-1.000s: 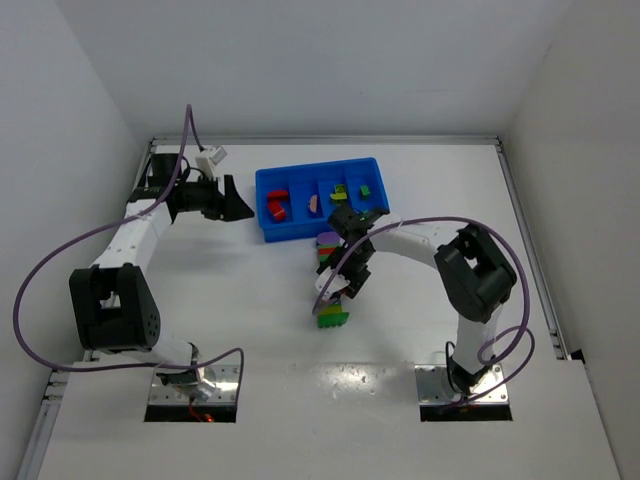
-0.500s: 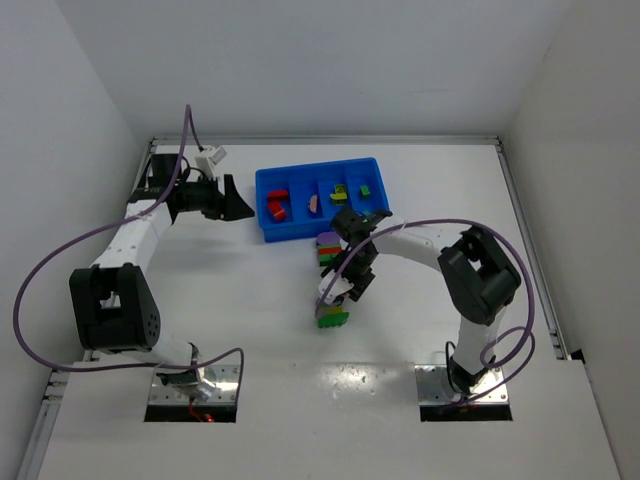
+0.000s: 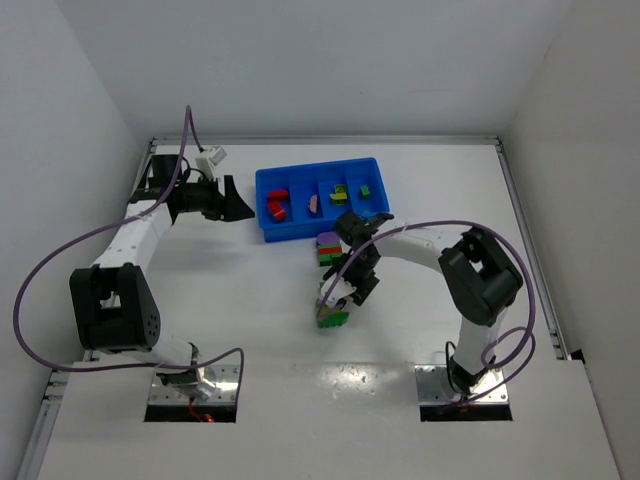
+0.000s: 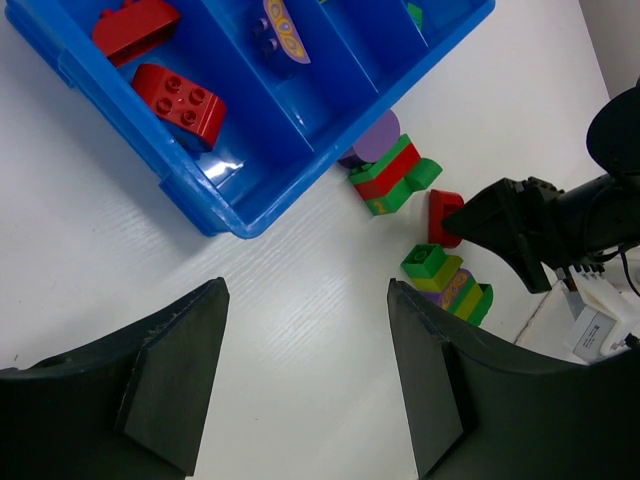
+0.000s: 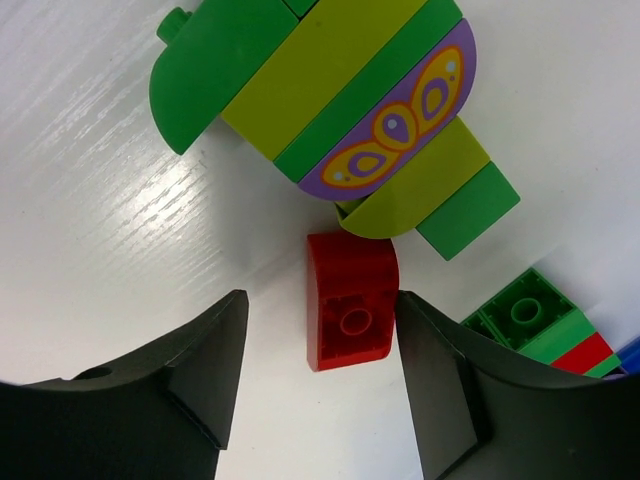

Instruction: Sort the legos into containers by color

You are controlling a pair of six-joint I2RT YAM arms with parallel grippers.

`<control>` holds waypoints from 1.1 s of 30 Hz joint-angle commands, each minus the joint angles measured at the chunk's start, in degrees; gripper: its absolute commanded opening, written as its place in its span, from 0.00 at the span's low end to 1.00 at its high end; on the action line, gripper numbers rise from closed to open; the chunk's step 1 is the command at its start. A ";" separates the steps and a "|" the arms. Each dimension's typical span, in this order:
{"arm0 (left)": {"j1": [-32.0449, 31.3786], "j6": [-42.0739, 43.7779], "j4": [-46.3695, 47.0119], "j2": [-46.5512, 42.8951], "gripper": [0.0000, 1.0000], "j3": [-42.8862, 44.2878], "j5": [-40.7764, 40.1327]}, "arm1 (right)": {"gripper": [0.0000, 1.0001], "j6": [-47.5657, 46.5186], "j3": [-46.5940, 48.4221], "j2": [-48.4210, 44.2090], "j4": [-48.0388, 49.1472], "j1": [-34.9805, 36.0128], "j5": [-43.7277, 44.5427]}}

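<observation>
Top, left-wrist and right-wrist views of a white worktop [image 3: 250,300] with two arms; the blue tray [image 3: 262,215] is set at the far middle, its four compartments side by side.

Two red bricks [image 4: 180,100] are seen in the leftmost compartment; a pink piece with a purple brick [image 4: 280,25] is seen in the second; a yellow-green and green piece [image 3: 340,192] in the third; a green brick [image 3: 366,190] in the fourth.

The left tool [image 4: 307,290] is held over bare worktop just beside the tray's left near corner; its jaws are spread and nothing is between them.

A short stack [image 4: 395,180] of green, red and green is laid just outside the tray's near wall, with a round purple brick [image 4: 378,135] between it and the wall; whether that brick touches the wall cannot be told.

Nearer the arms a longer stack [image 5: 320,90] is laid on its side: green, yellow-green, green, a purple layer printed with a butterfly, yellow-green and green.

A single red brick with one rounded end [image 5: 350,310] is laid flat on the worktop between the two stacks, its rounded end just beside the longer one.

The right tool [image 5: 320,297] is lowered over this brick, released; the brick is bracketed by the spread jaws but not gripped; it is close against one finger [image 5: 440,380], and a clear gap is left at the other [image 5: 190,380].
</observation>
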 commanded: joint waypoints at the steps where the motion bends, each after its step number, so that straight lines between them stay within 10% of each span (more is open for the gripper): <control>1: 0.65 -0.24 1.69 -1.25 0.70 -0.47 1.70 | 0.60 0.23 0.53 0.80 -0.14 -0.33 -0.49; 21: 1.26 -0.24 2.74 -3.00 0.70 -1.62 2.22 | 0.10 12.17 6.50 -3.93 3.11 -0.33 -2.23; 33: 12.95 -12.18 14.08 -8.81 0.69 -6.63 5.47 | 0.02 76.57 34.61 6.59 34.44 -7.27 -10.43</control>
